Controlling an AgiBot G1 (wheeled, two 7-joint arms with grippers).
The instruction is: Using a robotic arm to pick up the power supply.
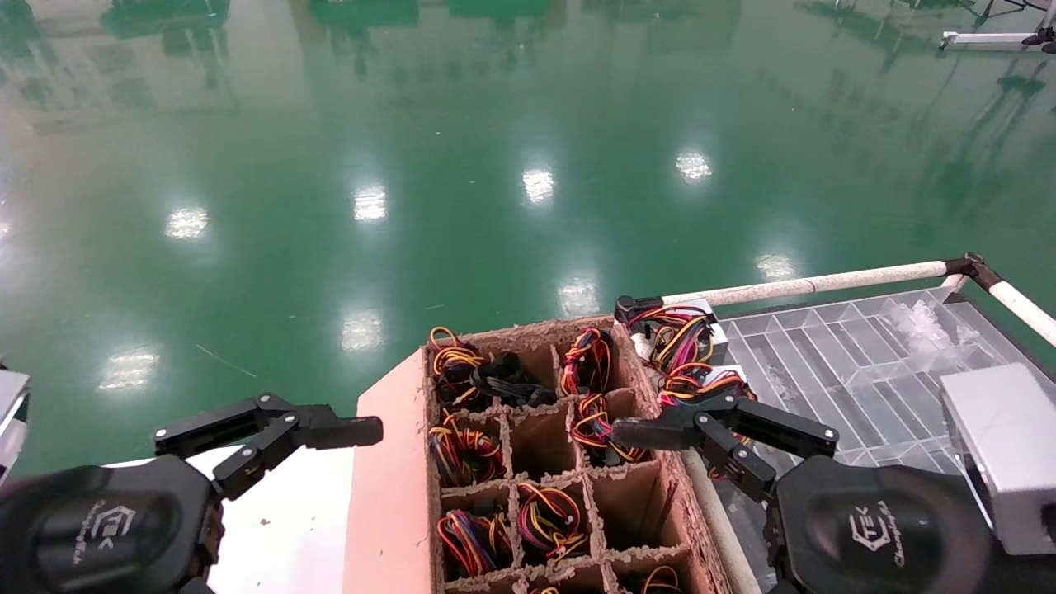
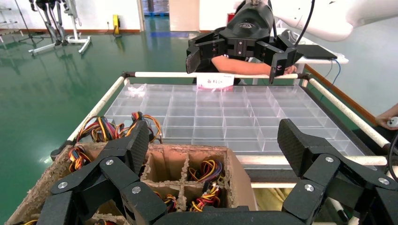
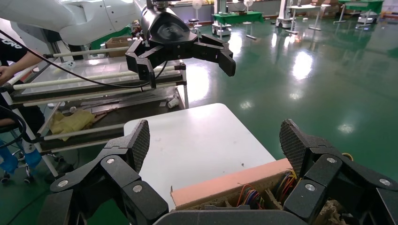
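Both grippers hang wide open up front: right gripper point(image 1: 660, 417) over the divided cardboard box point(image 1: 540, 450) of wire bundles, left gripper point(image 1: 330, 425) above the white table point(image 1: 289, 511). Power supply point(image 1: 681, 342) sits just past the box's far corner on the clear tray point(image 1: 858, 363), wires spilling toward the right fingers, plain silver box point(image 1: 1002, 450) off right.

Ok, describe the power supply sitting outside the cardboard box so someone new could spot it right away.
Find the brown cardboard divider box in the middle, then the clear compartment tray to its right. The power supply lies on the tray's far-left corner, just beyond the open right gripper. Unlike the plain silver box further right, it trails colourful wires.
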